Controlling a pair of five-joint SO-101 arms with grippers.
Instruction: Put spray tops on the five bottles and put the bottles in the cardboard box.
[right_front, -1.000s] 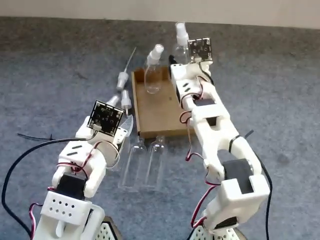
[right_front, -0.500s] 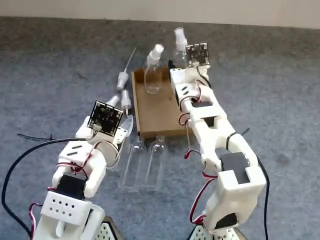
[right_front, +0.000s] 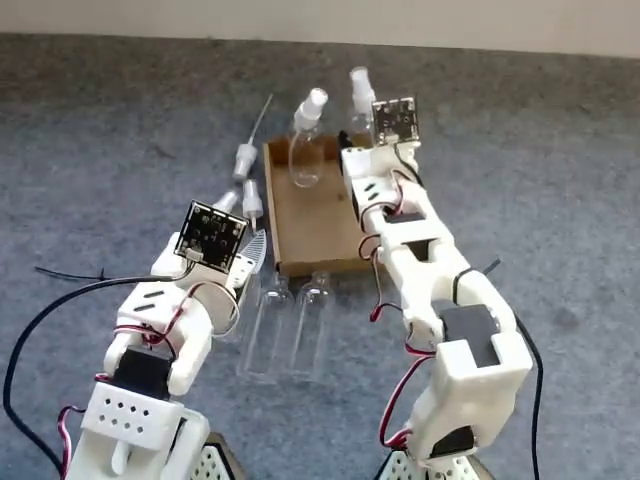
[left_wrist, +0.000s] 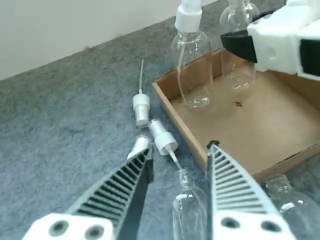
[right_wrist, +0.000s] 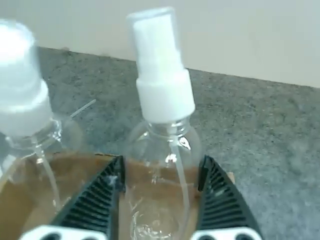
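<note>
Two robot arms work at a grey carpeted tabletop. On the left, the left tool (left_wrist: 180, 151) hangs with its fingers apart above three loose spray tops (left_wrist: 141, 107) and the uncapped bottles (right_front: 268, 330) lying just in front of the cardboard box (right_front: 320, 225). Inside the box a capped bottle (right_front: 305, 150) stands upright near the far left corner. To its right, the right tool (right_wrist: 161, 165) appears clamped on a second capped bottle (right_wrist: 162, 150), held upright at the box's far right corner. That placing seems to be the step in hand. It would go best lowered straight down, kept off its neighbour, and let go only once the base sits flat (a tilted release could topple both). The right wrist view gives the fingers pressed to the bottle's sides, a contact the arm's own body covers from above. The left wrist view gives the bottle's base low in the box, though I cannot tell whether it touches the floor.
</note>
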